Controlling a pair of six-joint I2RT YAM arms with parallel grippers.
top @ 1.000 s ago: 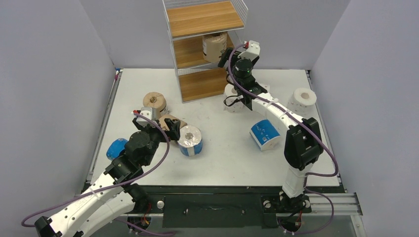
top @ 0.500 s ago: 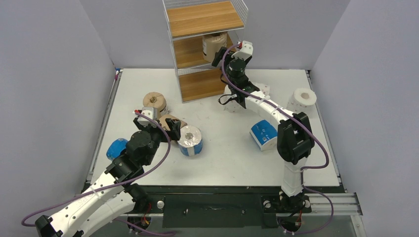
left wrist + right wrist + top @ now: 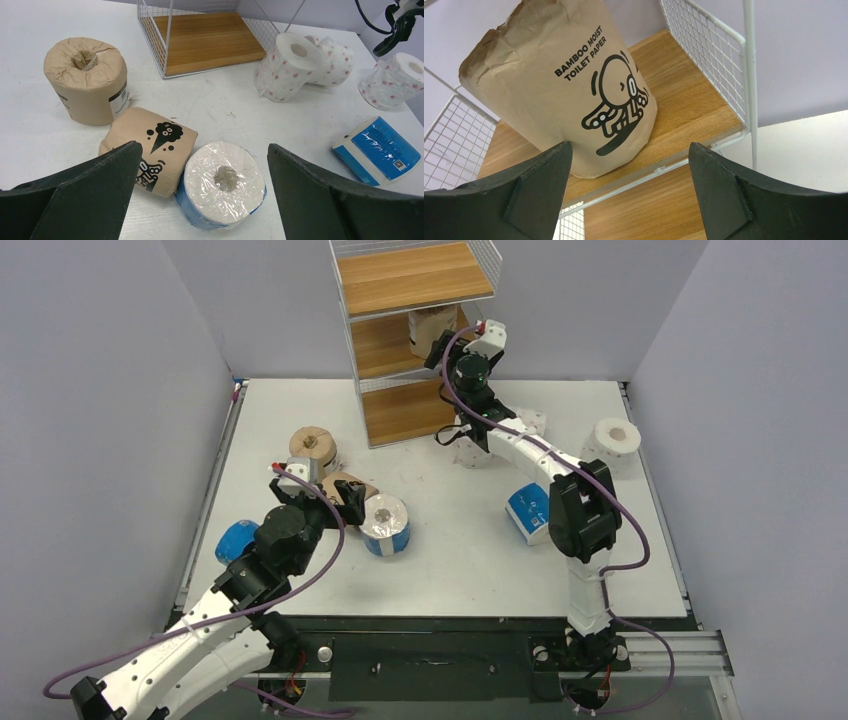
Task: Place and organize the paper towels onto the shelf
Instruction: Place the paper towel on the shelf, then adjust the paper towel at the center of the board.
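Tan roll [image 3: 559, 85]: "BAMBOO MOIST TOILET PAPER"

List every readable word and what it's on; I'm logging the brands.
"BAMBOO MOIST TOILET PAPER": tan roll on the shelf's middle board.
Upright tan roll, side label: too small to read.
Lying tan roll, print: partly hidden, unreadable.
Flat blue-wrapped roll, print: too small.

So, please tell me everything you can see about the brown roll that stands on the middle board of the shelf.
The brown roll is wrapped in tan, crinkled paper, gathered at the top. Black print reads BAMBOO MOIST TOILET PAPER above a cartoon figure. It stands upright on the shelf's middle board, near the front edge, clear of the wire side. The right fingers are open before it, not gripping it.
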